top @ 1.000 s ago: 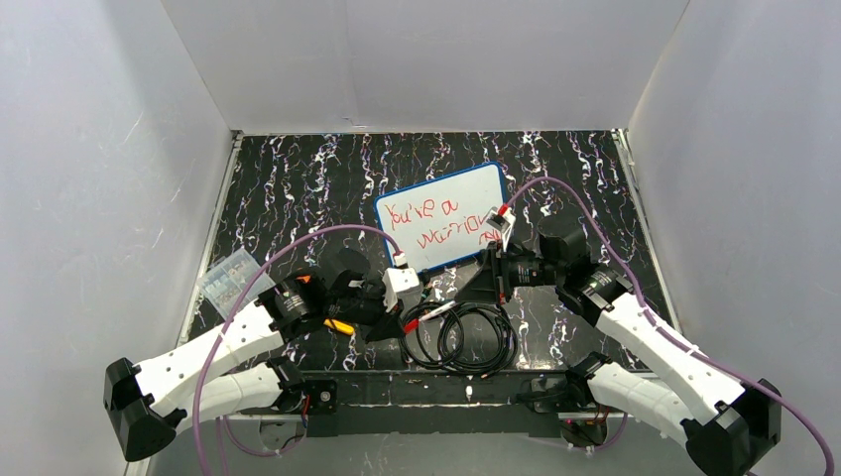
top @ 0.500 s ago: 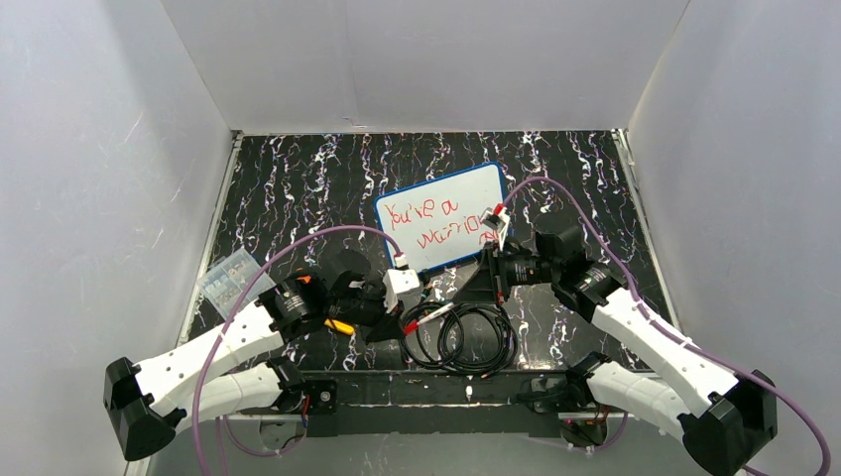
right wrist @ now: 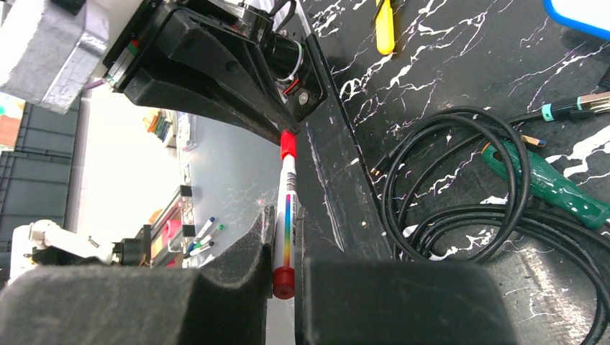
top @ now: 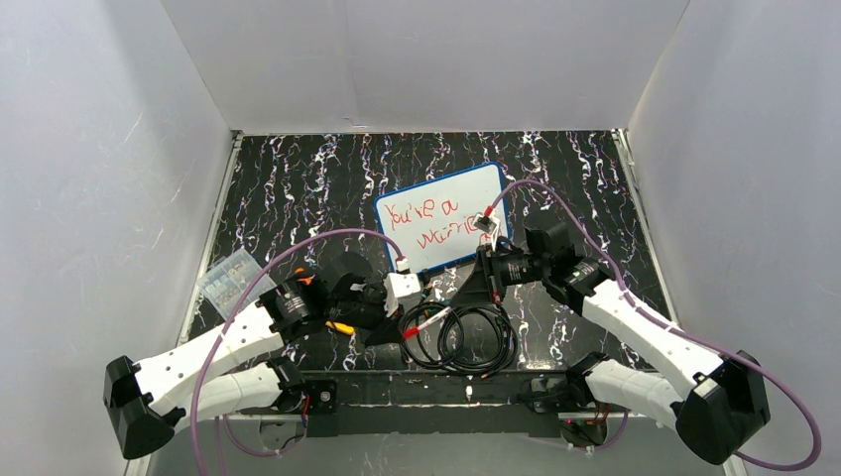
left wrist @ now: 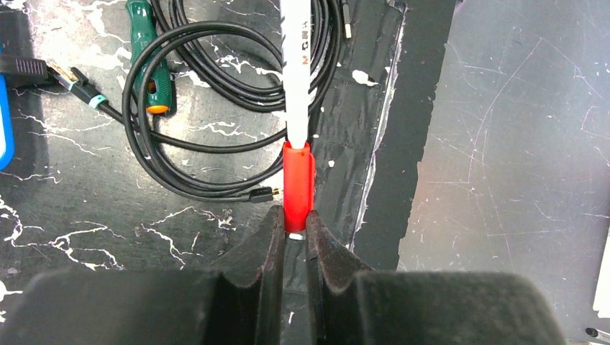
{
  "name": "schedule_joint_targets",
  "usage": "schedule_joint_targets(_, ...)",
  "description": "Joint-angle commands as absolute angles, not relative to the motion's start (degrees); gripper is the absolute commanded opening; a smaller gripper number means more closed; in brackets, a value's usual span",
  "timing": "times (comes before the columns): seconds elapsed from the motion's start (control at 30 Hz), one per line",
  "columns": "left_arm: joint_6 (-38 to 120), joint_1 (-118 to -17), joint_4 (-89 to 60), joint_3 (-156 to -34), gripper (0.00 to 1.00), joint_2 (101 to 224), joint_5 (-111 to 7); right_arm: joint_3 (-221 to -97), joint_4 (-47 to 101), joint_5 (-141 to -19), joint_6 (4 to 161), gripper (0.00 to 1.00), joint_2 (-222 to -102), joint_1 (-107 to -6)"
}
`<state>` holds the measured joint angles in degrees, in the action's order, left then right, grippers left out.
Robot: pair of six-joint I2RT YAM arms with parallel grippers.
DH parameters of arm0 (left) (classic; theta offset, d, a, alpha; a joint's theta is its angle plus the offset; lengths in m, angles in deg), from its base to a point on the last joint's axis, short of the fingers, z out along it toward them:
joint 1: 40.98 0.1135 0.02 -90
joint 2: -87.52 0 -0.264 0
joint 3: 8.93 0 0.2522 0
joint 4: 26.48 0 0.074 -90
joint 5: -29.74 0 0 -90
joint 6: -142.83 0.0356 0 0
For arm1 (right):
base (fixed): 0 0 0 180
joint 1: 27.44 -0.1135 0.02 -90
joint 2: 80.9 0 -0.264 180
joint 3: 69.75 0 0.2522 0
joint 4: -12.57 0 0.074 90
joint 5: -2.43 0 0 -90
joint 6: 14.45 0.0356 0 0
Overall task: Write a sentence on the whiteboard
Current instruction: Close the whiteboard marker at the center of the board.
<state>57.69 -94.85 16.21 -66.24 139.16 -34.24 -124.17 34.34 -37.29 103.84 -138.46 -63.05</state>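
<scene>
Both closed: left gripper (left wrist: 291, 223) on red cap (left wrist: 298, 180), right gripper (right wrist: 284, 217) on marker (right wrist: 287, 190). We risk skewed push popping cap loose.

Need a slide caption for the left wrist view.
Left gripper shut on the marker's red cap, white barrel extending away, coiled black cable and green screwdriver alongside.

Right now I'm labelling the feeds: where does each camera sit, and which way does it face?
Top external: above and behind the arms, looking down at the whiteboard; both arms show.
Left wrist: behind the left gripper, looking along its fingers at the marker.
Right wrist: behind the right gripper, facing the marker and left gripper.
Shared: marker and black cable.
</scene>
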Motion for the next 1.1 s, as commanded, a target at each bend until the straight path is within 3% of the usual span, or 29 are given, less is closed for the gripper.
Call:
schedule_joint_targets(0.0,58.5,-95.4,14.9,-66.2,0.0,137.5,-33.7,-124.1,33.0,-34.2,102.8,0.01,-139.9,-63.1)
schedule_joint_targets(1.07,55.4,-96.2,0.4,-69.7,0.0,142.1,-41.3,-119.1,24.9,-33.7,107.2,0.01,-141.1,-64.2)
